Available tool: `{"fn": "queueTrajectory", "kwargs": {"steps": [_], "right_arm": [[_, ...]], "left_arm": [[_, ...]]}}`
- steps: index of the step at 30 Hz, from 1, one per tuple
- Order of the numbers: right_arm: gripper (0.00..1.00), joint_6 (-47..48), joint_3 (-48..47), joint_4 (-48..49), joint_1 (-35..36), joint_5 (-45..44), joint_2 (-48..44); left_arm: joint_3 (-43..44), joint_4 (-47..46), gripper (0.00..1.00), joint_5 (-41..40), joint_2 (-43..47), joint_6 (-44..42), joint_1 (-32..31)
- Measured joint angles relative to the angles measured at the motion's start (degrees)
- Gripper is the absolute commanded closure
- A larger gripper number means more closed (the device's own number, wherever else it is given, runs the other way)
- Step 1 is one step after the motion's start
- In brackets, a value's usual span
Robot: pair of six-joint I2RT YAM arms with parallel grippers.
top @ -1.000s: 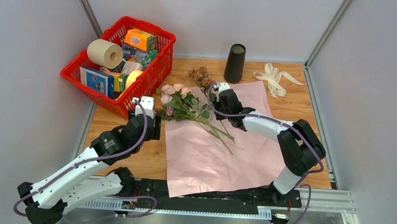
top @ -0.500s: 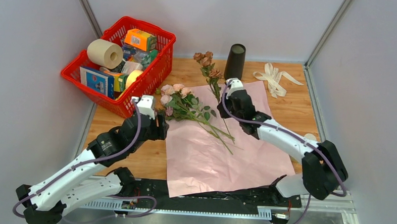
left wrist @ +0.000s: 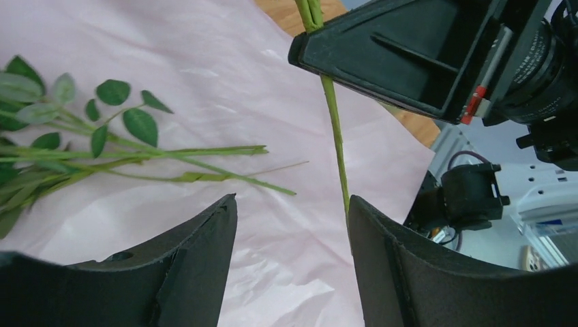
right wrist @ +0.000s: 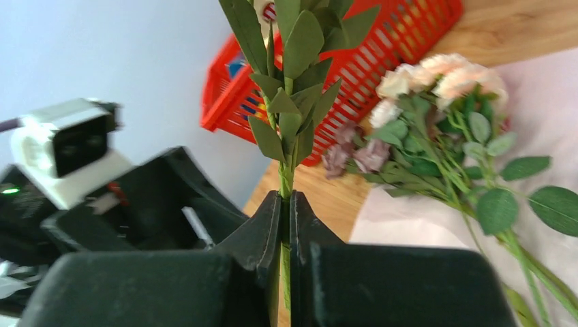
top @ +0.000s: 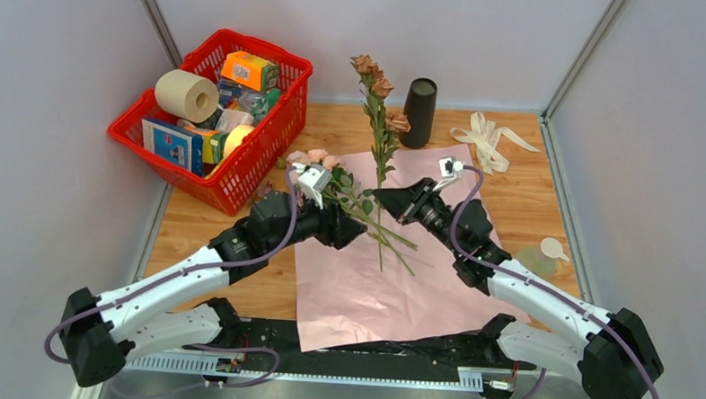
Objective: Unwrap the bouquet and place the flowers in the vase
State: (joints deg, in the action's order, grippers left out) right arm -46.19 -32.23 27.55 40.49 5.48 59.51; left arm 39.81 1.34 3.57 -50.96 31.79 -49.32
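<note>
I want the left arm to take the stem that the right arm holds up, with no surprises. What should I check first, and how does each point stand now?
1. Grip of the right gripper on the brown rose stem: ok, shut on it.
2. The left gripper open to receive: ok.
3. Stem's lower end inside the left gripper's gap: not yet, still just beyond the fingertips, close to one finger; contact cannot tell.
4. The vase upright: ok.
5. Held stem apart from the other flowers lying on the paper: ok in the left wrist view.

Red basket (top: pixel 267 137) of groceries, paper roll (top: pixel 187 94), back-left on wooden table (top: pixel 530 185)
</note>
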Motion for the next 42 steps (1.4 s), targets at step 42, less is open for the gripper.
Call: {"fn": "queueTrajectory", "kwargs": {"steps": [42], "right_arm": [[1.0,-5.8,5.2,4.1,2.4,-4.1,-9.7]], "left_arm": [[0.3,-17.0,0.4,21.6,-13.9,7.2,0.0]]}}
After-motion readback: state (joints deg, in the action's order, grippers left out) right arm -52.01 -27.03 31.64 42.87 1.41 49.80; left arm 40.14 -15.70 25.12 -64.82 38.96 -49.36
